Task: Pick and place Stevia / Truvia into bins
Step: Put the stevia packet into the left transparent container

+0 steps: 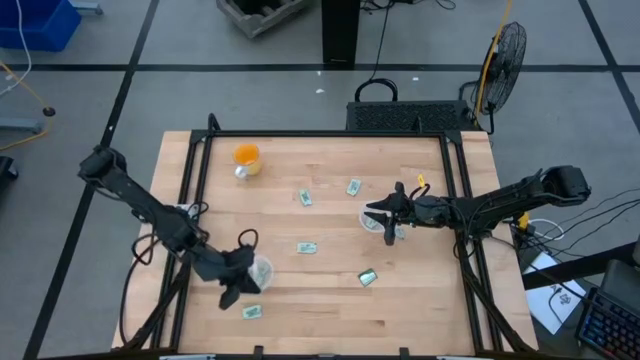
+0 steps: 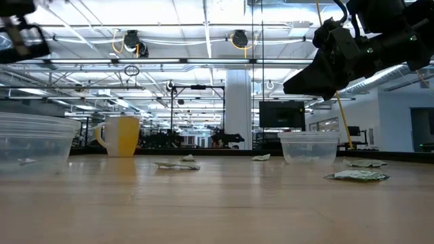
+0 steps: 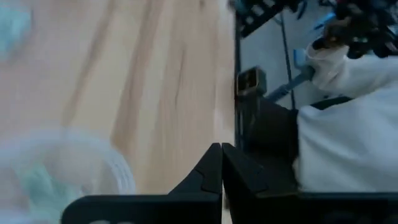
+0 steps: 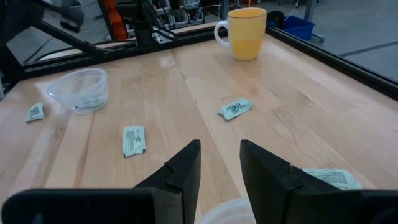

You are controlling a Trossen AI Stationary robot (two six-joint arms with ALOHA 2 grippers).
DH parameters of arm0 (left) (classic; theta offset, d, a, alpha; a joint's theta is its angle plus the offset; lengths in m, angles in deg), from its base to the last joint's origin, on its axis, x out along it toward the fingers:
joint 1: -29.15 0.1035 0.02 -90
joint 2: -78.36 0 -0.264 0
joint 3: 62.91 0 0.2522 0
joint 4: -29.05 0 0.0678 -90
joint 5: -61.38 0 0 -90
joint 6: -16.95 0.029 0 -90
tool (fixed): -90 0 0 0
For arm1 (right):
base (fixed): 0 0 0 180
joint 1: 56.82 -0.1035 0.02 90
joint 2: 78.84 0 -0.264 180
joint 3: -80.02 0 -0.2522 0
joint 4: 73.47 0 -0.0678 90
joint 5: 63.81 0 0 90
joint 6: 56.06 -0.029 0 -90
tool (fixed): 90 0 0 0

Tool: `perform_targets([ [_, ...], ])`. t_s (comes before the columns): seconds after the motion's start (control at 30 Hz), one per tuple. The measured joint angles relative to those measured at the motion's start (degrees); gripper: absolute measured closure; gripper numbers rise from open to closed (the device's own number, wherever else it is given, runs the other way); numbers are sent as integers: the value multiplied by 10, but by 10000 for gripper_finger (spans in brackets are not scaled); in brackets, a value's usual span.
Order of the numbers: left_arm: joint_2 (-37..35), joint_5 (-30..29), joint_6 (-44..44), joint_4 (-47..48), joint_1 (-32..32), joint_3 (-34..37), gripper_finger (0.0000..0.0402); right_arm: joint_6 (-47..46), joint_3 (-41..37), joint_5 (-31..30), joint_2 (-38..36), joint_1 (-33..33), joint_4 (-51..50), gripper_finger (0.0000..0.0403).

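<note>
Several pale green and white Stevia packets lie flat on the wooden table: (image 1: 305, 197), (image 1: 353, 186), (image 1: 307, 247), (image 1: 252, 312), and a darker green one (image 1: 368, 278). My right gripper (image 1: 381, 222) (image 4: 221, 167) is open and hovers over one clear bin (image 2: 308, 146), whose rim (image 4: 229, 211) shows just below the fingers. My left gripper (image 1: 240, 273) (image 3: 221, 168) is shut and empty, beside the other clear bin (image 1: 261, 270) (image 3: 68, 168). That bin holds something pale green (image 3: 37, 183).
An orange-yellow mug (image 1: 247, 158) (image 4: 247, 32) stands near the table's far left. A black metal frame (image 1: 190, 170) borders the table's sides. The right wrist view shows packets (image 4: 134, 140), (image 4: 235, 107), (image 4: 34, 112), (image 4: 328, 177) spread on bare wood.
</note>
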Motion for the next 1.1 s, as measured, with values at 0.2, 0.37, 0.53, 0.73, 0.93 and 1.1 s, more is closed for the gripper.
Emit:
perform_targets([
  [0.2,27,78,-166,1,-45,0,384,0,0,0,0,0,1,298],
  [0.37,61,70,-235,6,-84,0,397,18,0,-1,0,0,7,298],
  [0.53,104,60,-295,46,-106,0,370,39,0,-1,0,0,10,298],
  [0.73,142,73,-326,63,-114,0,322,60,0,-1,0,0,22,298],
  [0.93,162,56,-323,75,-114,0,281,65,0,-2,0,0,44,298],
  [1.1,179,42,-321,83,-114,0,271,65,0,-2,0,0,43,298],
])
